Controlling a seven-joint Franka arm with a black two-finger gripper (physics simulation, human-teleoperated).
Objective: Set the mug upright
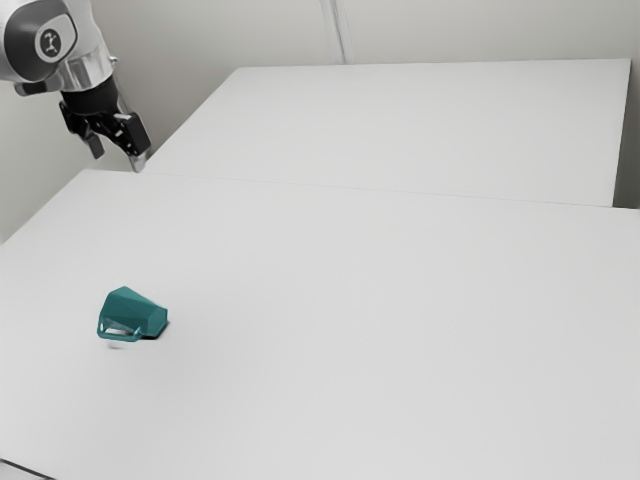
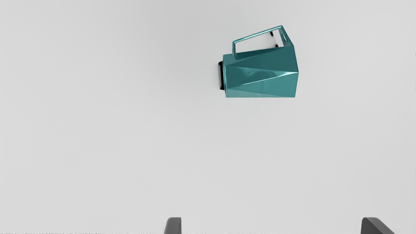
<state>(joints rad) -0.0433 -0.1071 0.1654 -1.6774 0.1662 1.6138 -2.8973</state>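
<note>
mug [image 1: 128,304] is on its side on the white table [image 1: 350,350], not upright. teal, faceted body. in the exterior view it sits toward the table's left edge, well in from the far edge and well apart from the far left corner. handle [image 2: 258,33] lies out to the side, toward the near part of the table in that view. narrower end points to the exterior view's right, wider end to its left. can't tell from here which end is the mouth. dark patch [image 2: 221,75] just beside the narrower end, down at table level.

gripper [image 1: 118,155] is open, fingers [image 2: 174,226] spread wide. exterior view has it hanging near the table's far left corner, well apart from the mug, arm [image 1: 75,40] coming in from the upper left. height over the table: can't tell.

wrist view: mug is out ahead of the fingertips, clear of both. side of the body faces the gripper [image 2: 271,226], handle on the side away from it.

background: white panel [image 1: 430,130] past the table's far edge, pale wall [image 1: 480,25] behind that.
</note>
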